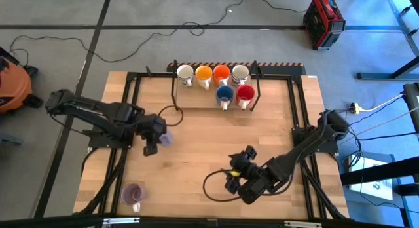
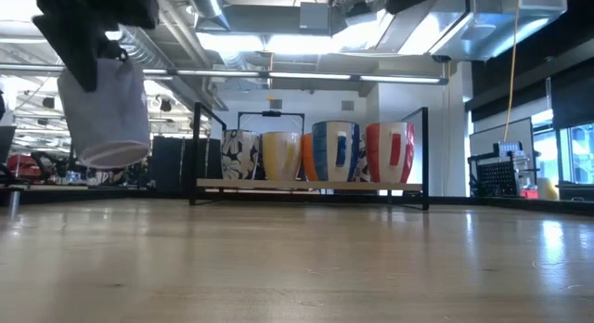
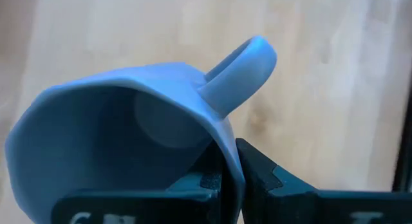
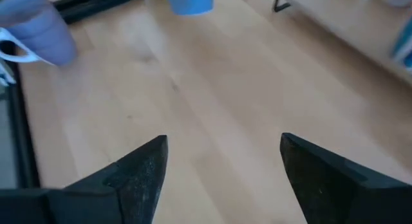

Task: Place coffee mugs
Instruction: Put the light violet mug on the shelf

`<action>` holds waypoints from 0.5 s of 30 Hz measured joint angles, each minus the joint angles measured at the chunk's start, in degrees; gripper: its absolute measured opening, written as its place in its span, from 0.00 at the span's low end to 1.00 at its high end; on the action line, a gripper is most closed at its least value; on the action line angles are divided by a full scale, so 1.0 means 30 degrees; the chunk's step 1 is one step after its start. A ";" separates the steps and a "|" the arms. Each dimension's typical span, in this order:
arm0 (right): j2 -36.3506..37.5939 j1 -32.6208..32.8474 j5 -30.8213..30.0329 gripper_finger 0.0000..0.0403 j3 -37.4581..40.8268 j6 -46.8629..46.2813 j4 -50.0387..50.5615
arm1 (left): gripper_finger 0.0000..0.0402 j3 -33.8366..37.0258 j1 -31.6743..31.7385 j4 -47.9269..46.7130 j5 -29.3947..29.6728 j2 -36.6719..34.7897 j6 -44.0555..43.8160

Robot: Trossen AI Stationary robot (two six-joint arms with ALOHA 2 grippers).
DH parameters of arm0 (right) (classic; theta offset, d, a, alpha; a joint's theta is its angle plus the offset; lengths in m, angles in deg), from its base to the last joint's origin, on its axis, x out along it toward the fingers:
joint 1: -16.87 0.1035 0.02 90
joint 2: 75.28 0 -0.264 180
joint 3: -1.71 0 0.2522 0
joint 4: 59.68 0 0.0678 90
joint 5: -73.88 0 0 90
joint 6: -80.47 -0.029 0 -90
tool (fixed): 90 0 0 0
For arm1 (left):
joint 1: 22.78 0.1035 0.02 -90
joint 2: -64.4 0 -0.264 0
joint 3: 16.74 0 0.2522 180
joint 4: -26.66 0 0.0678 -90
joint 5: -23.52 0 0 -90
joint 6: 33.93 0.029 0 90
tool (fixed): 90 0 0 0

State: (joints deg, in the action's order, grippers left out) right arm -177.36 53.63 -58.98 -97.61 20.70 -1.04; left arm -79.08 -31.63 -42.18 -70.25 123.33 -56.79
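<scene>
My left gripper (image 1: 156, 140) holds a pale purple mug (image 1: 165, 137) above the table's left-middle; in the low view this mug (image 2: 107, 109) hangs high over the wood. A second pale purple mug (image 1: 133, 195) stands on its base near the near-left corner, also seen in the right wrist view (image 4: 40, 32). Six mugs stand on the rack (image 1: 196, 107) at the far edge: white (image 1: 185, 74), yellow-orange (image 1: 203, 75), orange-red (image 1: 221, 75) and cream (image 1: 240, 74) behind, blue (image 1: 224, 94) and red (image 1: 245, 94) in front. My right gripper (image 4: 222, 166) is open, high over the near-right area (image 1: 236, 177). My left gripper pinches the mug's wall at the rim (image 3: 226, 153), right beside the handle (image 3: 244, 63), with one finger inside the cup and one finger (image 3: 270, 179) outside. The fingers come from above, pointing down. The mug hangs below them, lifted clear of the table and slightly tilted.
A black frame (image 1: 298, 103) runs around the table top. Cable loops (image 1: 213, 185) hang from my arms in the air beside my grippers. Bare wood (image 1: 209, 139) stretches between the two arms and in front of the rack.
</scene>
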 joint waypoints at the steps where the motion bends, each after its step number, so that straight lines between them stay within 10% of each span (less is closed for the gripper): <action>1: -0.0277 0.0000 0.0001 0.72 0.0000 0.0021 -0.0618 | 0.04 -0.0005 -0.0375 0.0234 0.0052 0.0069 -0.0163; 15: -0.2993 0.0201 0.1698 0.72 0.0015 0.0792 -0.6406 | 0.04 -0.4115 -0.5373 0.0672 0.1925 0.5520 0.0271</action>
State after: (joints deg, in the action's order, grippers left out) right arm -186.34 54.23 -53.88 -97.56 23.07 -20.26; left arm -91.42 -47.75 -40.17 -64.48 139.89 -55.98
